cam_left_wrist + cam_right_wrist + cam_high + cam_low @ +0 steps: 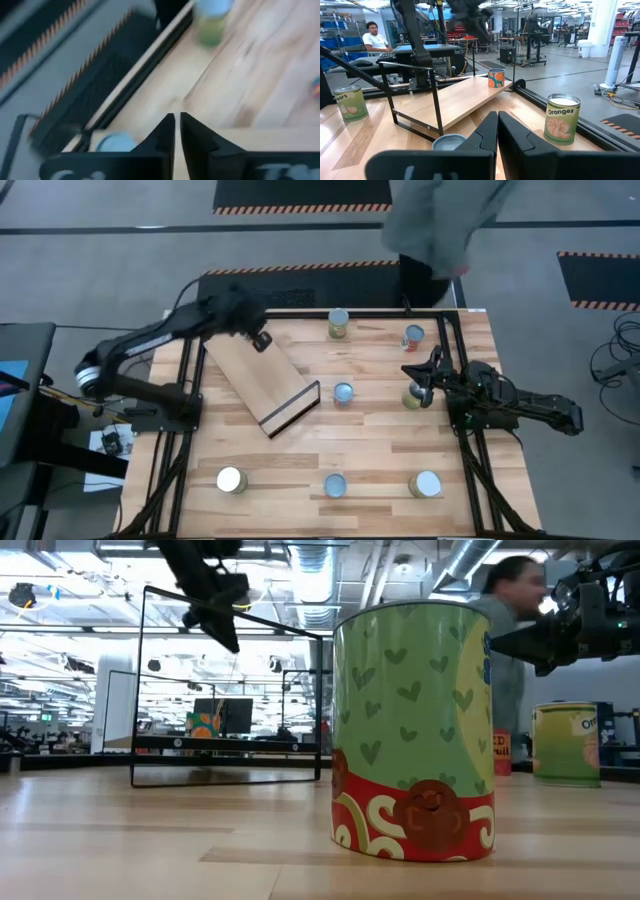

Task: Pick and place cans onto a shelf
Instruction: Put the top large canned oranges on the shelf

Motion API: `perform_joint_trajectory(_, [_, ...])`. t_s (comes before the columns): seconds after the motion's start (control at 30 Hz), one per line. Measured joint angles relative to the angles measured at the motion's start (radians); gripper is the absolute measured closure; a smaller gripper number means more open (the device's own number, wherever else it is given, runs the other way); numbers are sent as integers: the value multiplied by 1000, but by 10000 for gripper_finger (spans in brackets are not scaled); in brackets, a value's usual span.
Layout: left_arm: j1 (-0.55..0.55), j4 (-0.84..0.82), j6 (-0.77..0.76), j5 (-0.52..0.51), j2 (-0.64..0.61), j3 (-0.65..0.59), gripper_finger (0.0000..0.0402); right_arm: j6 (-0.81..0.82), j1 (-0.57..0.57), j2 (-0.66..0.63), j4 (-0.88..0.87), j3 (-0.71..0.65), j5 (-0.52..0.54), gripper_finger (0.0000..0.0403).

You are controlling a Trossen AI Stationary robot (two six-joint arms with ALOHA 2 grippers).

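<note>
Eight cans: seven spread over the table (370, 442), one on the shelf (250, 375), which lies tilted at the far left.
Nearest pick: the can (413, 394) just beside the right claw (424, 372).
Handling: likely stiff and fairly light; smooth labelled sides may slip, so pinch across the middle of the side, below the shiny lid.
Left claw (259, 340): fingers pressed together, carrying nothing, over the shelf's far edge.
Right claw: fingers pressed together, empty.
Surface: pale wooden boards, flat, with a dark frame (465, 365) along the edges.
Room: an open workshop; a person (440, 225) stands just beyond the table's far edge.
</note>
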Motion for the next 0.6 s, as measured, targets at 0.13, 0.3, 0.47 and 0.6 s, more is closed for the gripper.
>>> perform_joint_trajectory(0.13, [-98,290,-9,3,-191,-232,399,0,0,0,0,0,0,365])
perform_joint_trajectory(0.3, [-199,615,-41,2,-391,-509,392,0,0,0,0,0,0,365])
perform_joint_trajectory(0.47, [-255,917,-12,2,-512,-770,390,0,0,0,0,0,0,365])
perform_joint_trajectory(0.6, [-262,1122,0,4,-546,-917,390,0,0,0,0,0,0,365])
